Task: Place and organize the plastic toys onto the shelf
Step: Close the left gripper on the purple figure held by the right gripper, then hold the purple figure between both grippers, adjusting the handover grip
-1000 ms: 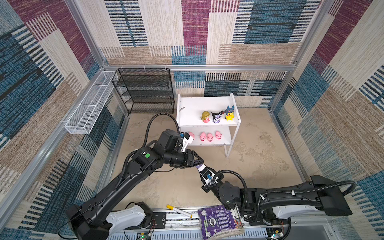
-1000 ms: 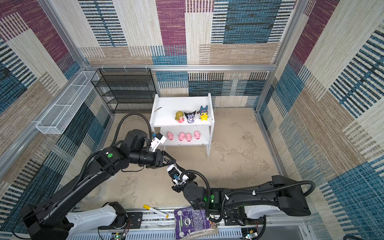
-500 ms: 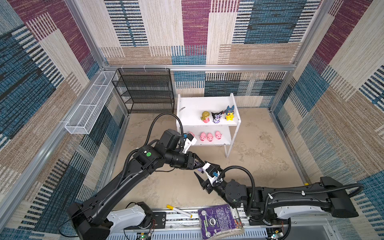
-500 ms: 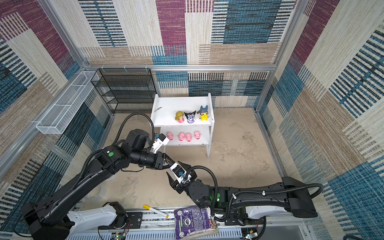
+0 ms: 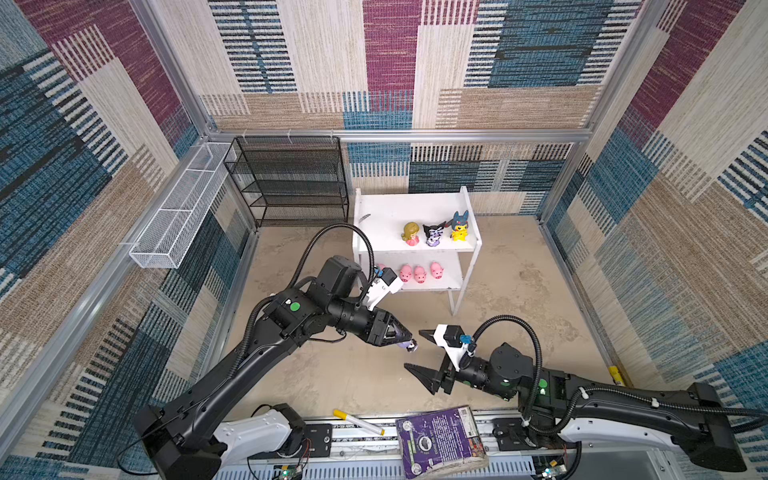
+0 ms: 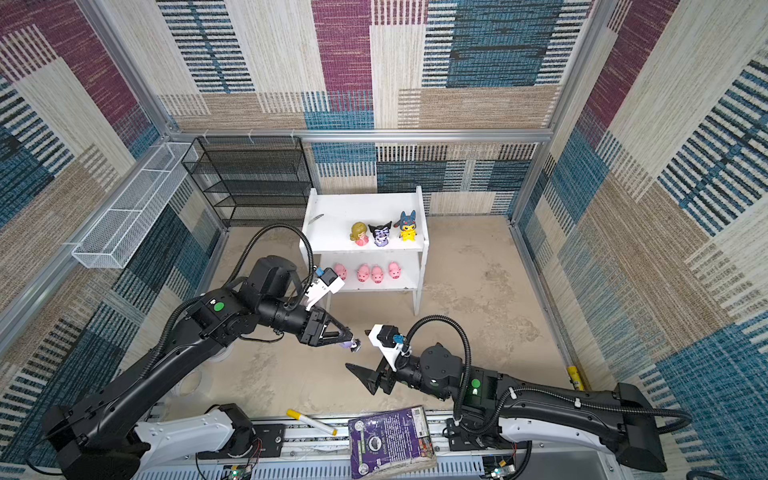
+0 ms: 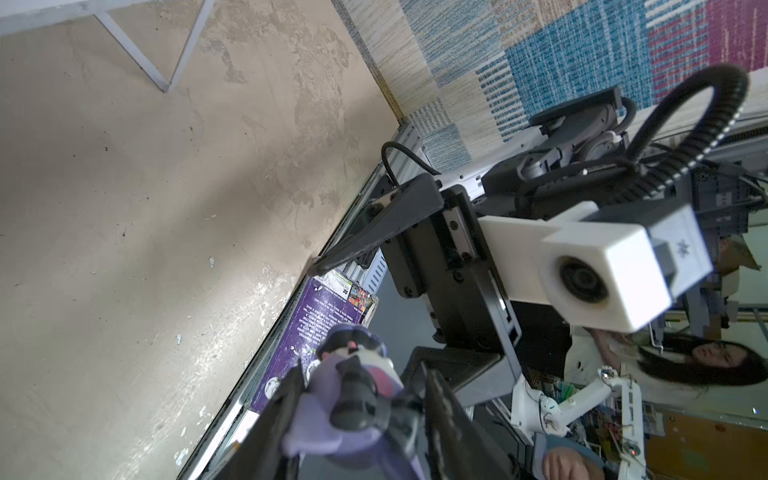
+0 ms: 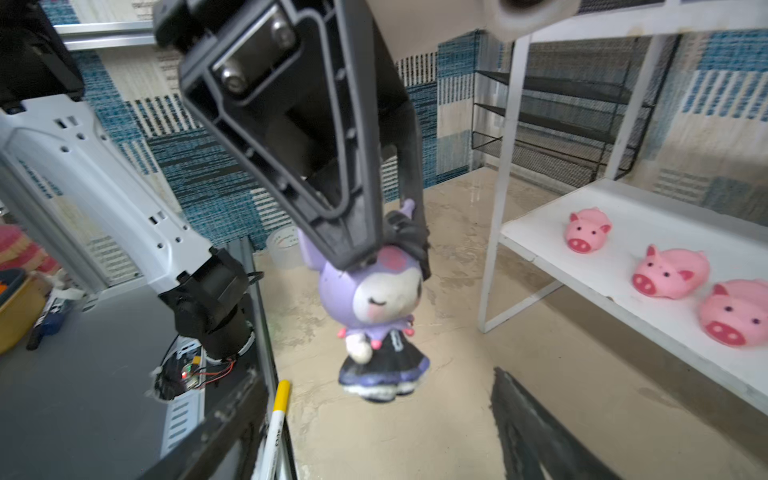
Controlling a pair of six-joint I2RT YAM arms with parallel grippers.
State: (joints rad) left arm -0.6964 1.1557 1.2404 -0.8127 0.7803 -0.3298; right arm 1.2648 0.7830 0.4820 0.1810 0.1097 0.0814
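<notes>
**Item:** lilac eared figurine [image 8: 382, 303].
**Hold:** left gripper [image 6: 347, 337] is clamped on its head. The body hangs below the claw tips, clear of the floor.
**Right gripper** [image 5: 419, 350]: jaws spread wide, empty, just beside the toy.
**Handling:** bring your right claw in and close it on the toy first, then open the left. Then carry the toy to the shelf [image 5: 386, 224] beyond your left claw and set it beside the blonde girl [image 5: 410, 233], feet flat before you release.
**Not legible:** the far jaw's contact on the head is hidden, and the left wrist view of the toy is blurred.
</notes>
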